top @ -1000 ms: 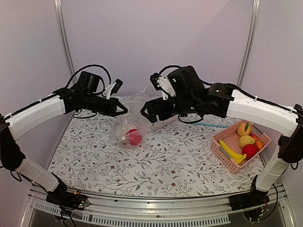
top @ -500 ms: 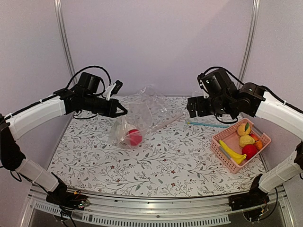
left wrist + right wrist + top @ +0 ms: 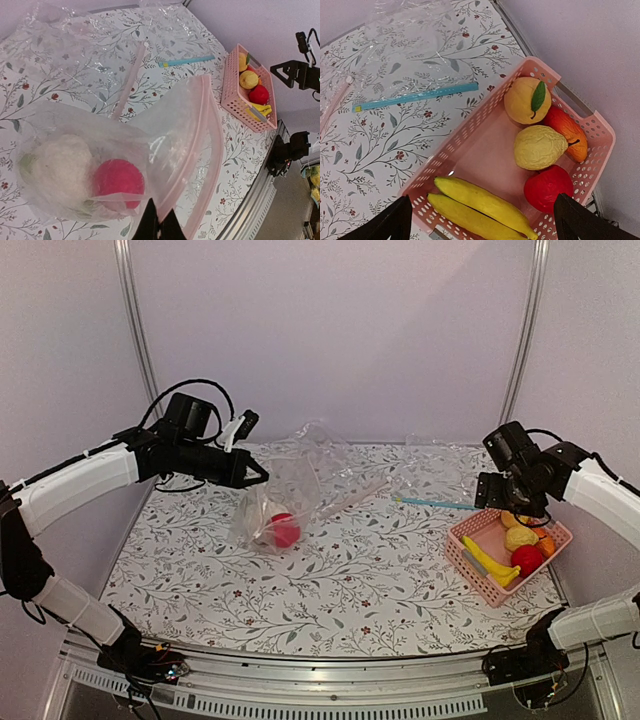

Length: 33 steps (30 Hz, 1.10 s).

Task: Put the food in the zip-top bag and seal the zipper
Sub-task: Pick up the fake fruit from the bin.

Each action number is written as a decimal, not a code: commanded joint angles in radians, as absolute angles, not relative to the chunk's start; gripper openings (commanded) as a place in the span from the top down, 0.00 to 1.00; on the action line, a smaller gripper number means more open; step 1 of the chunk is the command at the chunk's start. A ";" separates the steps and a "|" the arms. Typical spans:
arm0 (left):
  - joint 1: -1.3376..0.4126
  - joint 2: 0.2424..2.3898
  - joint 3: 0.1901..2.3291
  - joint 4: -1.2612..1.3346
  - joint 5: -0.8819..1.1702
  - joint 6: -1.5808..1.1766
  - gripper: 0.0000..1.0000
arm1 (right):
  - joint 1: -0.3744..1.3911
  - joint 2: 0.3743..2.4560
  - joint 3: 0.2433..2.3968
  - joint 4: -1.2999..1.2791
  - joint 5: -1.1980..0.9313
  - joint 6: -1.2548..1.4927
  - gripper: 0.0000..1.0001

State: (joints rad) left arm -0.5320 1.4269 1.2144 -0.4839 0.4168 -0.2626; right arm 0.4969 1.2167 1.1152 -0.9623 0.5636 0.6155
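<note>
At the left, my left gripper is clamped shut on the rim of the crinkly clear zip-top bag. Its zipper curves just beyond my fingertips, and a bumpy white cauliflower and a smooth red ball sit inside. My right gripper is spread wide and empty above the perforated pink basket, which holds a wrinkled lemon and bananas.

Left gripper raised and pinched tight (arm reaching inward), right gripper spread wide, pointing down.
</note>
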 commanded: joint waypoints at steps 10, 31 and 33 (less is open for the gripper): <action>-0.535 1.421 1.206 -0.480 0.406 -0.259 1.00 | 0.207 1.214 0.898 -0.899 0.515 0.674 0.01; -0.535 1.407 1.210 -0.489 0.394 -0.247 1.00 | 0.066 1.468 0.890 -0.690 0.469 0.656 0.01; -0.534 1.407 1.211 -0.490 0.393 -0.246 1.00 | 0.059 1.483 0.892 -0.677 0.458 0.646 0.01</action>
State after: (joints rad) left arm -0.5320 1.4250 1.2144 -0.4847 0.4061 -0.2615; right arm 0.0742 1.4567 0.8875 -0.7185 0.4610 0.6472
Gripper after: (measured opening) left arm 0.006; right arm 0.988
